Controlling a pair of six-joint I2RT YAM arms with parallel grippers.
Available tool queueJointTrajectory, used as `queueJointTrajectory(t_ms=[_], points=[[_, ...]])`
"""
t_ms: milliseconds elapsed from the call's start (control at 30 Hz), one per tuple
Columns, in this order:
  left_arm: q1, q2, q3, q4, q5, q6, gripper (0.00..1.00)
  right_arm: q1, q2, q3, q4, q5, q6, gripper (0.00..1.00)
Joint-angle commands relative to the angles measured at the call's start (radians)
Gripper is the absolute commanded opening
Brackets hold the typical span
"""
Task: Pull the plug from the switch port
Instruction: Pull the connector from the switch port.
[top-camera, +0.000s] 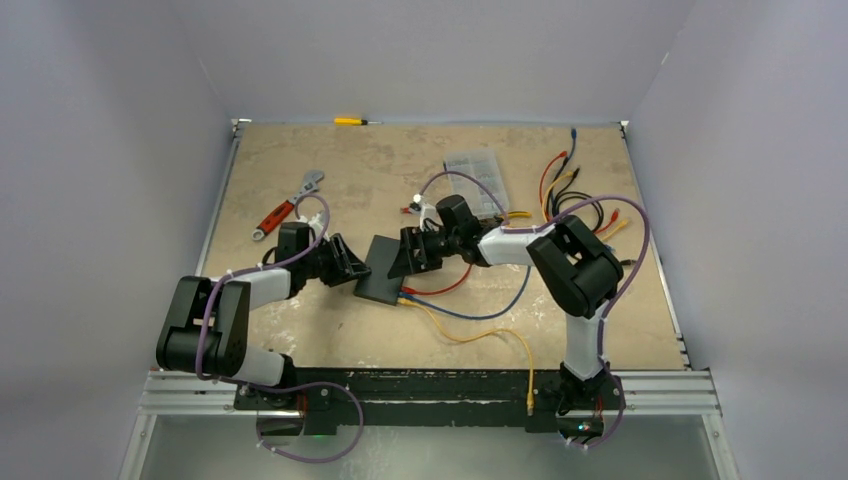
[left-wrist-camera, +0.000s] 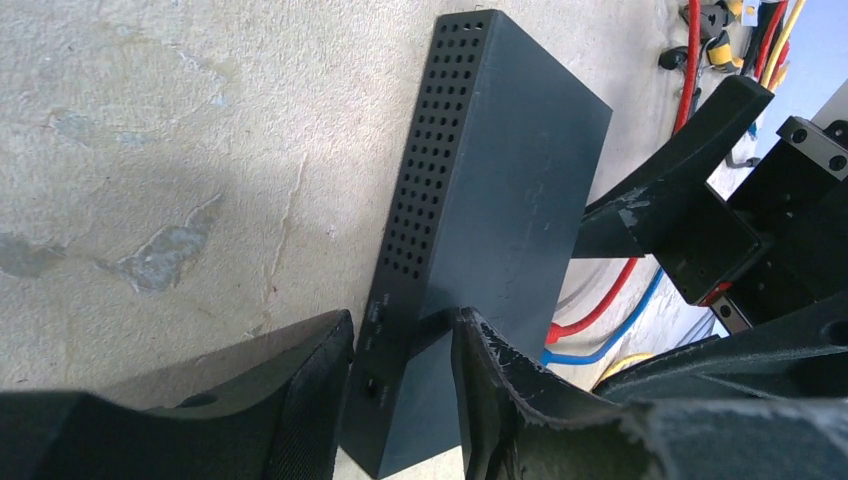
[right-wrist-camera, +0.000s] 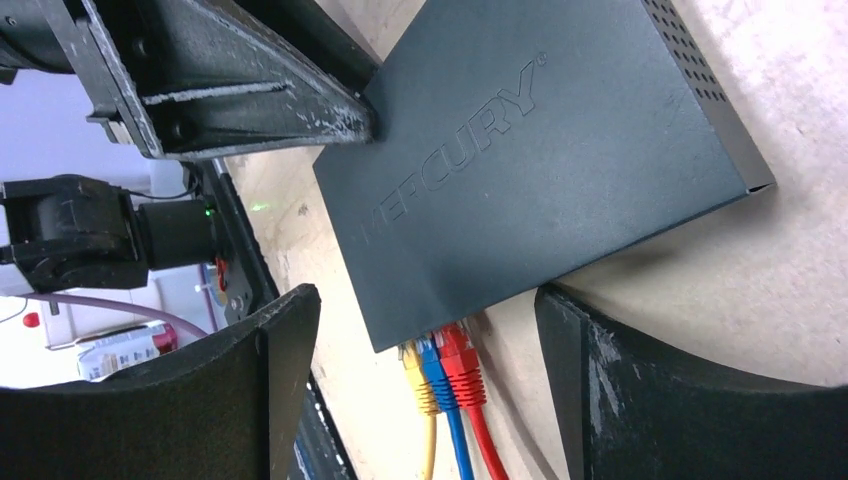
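So the switch (top-camera: 383, 275) sits in the middle of the counter (top-camera: 300, 335). The right gripper (right-wrist-camera: 422, 300) gapes wide and empty over three packed plugs (right-wrist-camera: 440, 365) and could snag the wrong one. The left gripper (left-wrist-camera: 402, 318) straddles the switch's end, hard to say if it pinches, so the switch might slide.

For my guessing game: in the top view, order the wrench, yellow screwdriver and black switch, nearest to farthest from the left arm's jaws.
1. Switch, at the left gripper, between its jaws.
2. Wrench, behind it, leftward.
3. Yellow screwdriver, at the far edge.
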Motion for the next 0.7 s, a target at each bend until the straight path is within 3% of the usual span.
queueJointTrajectory(t_ms=[0, 333, 667], points=[[0.005, -0.008, -0.025, -0.047, -0.019, 0.04, 0.42, 0.024, 0.02, 0.062, 0.085, -0.026, 0.05, 0.81], [0.006, -0.007, -0.022, -0.061, -0.04, 0.044, 0.48, 0.036, 0.024, 0.097, -0.001, -0.015, -0.01, 0.82], [0.004, -0.003, -0.026, -0.058, -0.04, 0.045, 0.48, 0.002, -0.022, 0.045, -0.105, 0.029, -0.088, 0.81]])
